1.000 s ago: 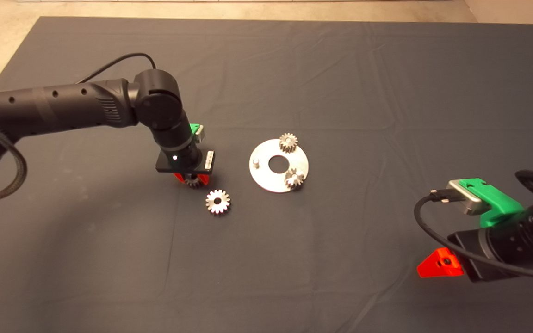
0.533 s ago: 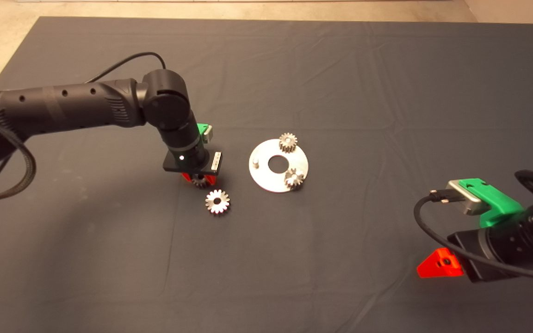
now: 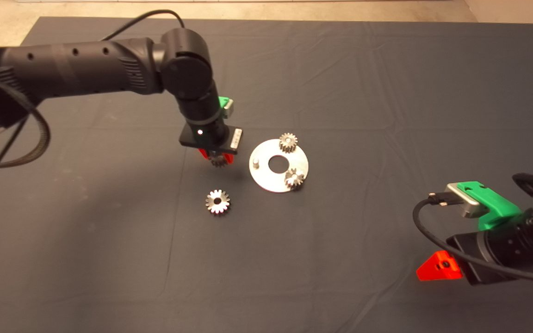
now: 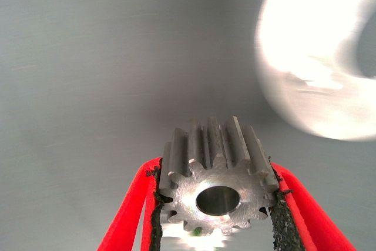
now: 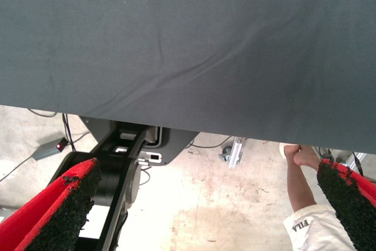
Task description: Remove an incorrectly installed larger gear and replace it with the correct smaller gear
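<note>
The dark grey fabric mat [image 3: 340, 259] covers the table, creased in places. On it lies a flat round silver metal plate with a centre hole [image 3: 262, 178], carrying two small silvery toothed gears and one bare pin [image 3: 256, 162] on the side nearest the left arm.

The left gripper [image 3: 218, 158] hangs just beside that plate edge, its red fingers [image 4: 132, 204] clamped on the small dull steel spur gear [image 4: 216, 189], pads bearing on opposite tooth flanks, bore facing the camera.

The bright silvery wider spur gear [image 3: 217, 201] lies flat on the mat, apart from the plate.

The right gripper [image 5: 205, 210] waits at the mat's lower right edge, fingers spread wide, holding nothing.

Assessment: the held gear looks rigid, dense and slick; gripping across the teeth appears sound, leaving the bore free for the pin.
</note>
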